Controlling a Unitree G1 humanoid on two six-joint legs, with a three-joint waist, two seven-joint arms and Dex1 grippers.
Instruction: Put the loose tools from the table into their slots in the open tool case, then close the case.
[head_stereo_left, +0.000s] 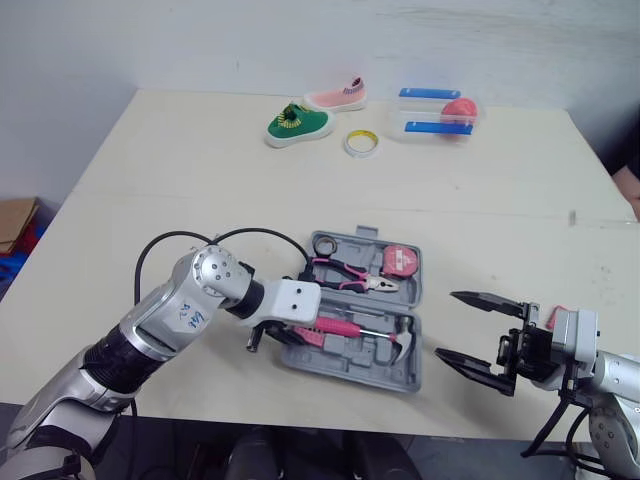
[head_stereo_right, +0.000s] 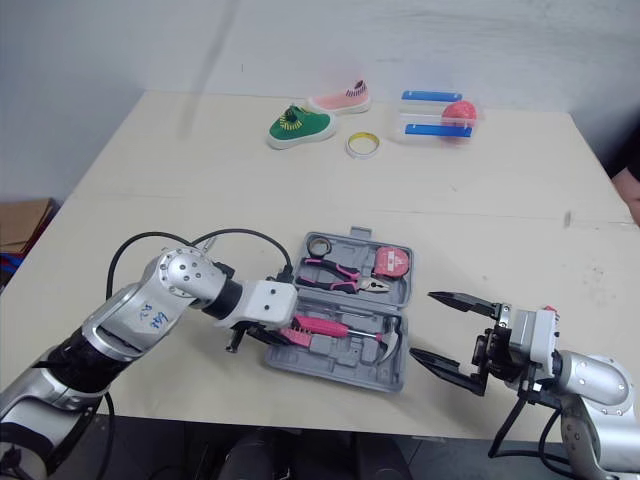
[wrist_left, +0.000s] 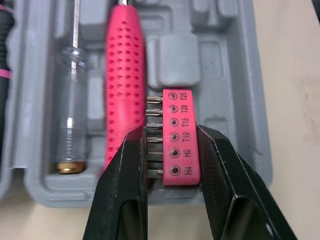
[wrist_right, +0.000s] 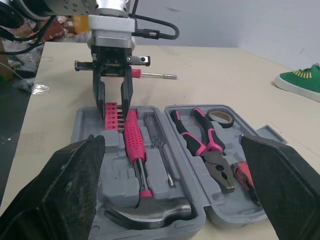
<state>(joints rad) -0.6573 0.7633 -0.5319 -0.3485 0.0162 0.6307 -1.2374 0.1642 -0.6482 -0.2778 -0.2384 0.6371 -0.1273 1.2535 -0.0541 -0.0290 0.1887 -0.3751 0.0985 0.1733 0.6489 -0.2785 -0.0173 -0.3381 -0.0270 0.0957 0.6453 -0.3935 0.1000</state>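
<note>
Nearest, the right claw (head_stereo_left: 448, 324) hangs wide open just off the right end of the tool case (head_stereo_left: 350, 368). Beyond it, the left claw (wrist_right: 113, 114) is narrowed on the pink bit holder (wrist_left: 177, 110) at the case's left end. The holder's long axis runs parallel to the hammer handle (wrist_left: 125, 75) beside it, so seating it likely needs a straight downward press. Pliers (head_stereo_left: 350, 275) lie in the far half.
</note>
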